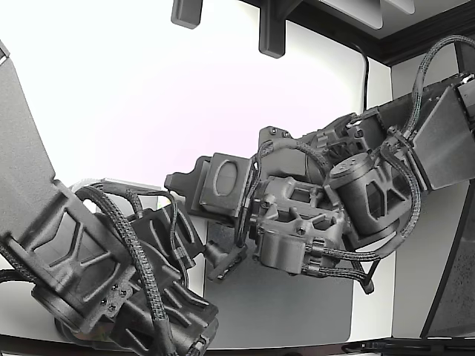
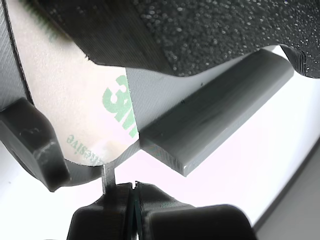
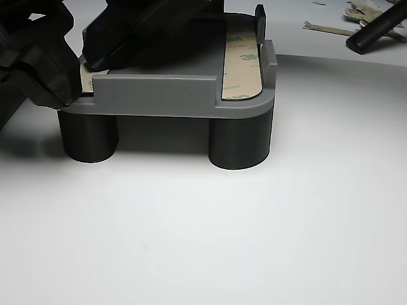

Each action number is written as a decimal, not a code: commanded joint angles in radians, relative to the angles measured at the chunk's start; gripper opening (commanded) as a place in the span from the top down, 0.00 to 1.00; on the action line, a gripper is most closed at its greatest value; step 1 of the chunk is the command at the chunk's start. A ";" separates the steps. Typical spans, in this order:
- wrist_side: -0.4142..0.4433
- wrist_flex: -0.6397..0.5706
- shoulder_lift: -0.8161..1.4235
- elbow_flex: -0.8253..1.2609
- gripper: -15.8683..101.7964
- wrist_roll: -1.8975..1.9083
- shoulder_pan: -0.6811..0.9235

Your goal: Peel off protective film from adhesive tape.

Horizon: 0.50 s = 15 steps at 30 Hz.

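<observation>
wrist view: gripper (image 2: 134,192) nearest the lens, its two dark fingertips pressed together on a thin pale tab of protective film (image 2: 108,176) that drops from the edge of the tape liner. the liner is cream-white with green "3m" print and lies flat on the grey fixture (image 2: 220,107), beside a raised grey rib. a dark textured arm part covers the area above the liner. a black rounded clip (image 2: 32,145) sits at the fixture's edge next to the liner.

other view: grey fixture tray (image 3: 159,95) stands on two visible dark cylindrical legs (image 3: 240,141) on the white tabletop (image 3: 210,241), toward the tabletop's far edge. a second adhesive tape strip (image 3: 241,67) with green print lies along the tray's right edge, liner in place. dark arm hardware overhangs the tray's left corner, where another piece of cream liner shows. loose peeled film scraps (image 3: 331,27) lie at the tabletop's far right corner, next to a black rod (image 3: 375,30).

exterior view: two dark arms (image 1: 312,215) meet over a grey mat (image 1: 297,304); fixture hidden behind them, fingertip contact cannot be made out here.
</observation>
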 commanded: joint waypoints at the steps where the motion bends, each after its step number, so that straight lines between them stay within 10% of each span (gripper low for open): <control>1: -0.003 0.002 0.015 -0.032 0.96 0.005 -0.003; 15: -0.005 0.023 0.009 -0.041 0.96 0.015 -0.002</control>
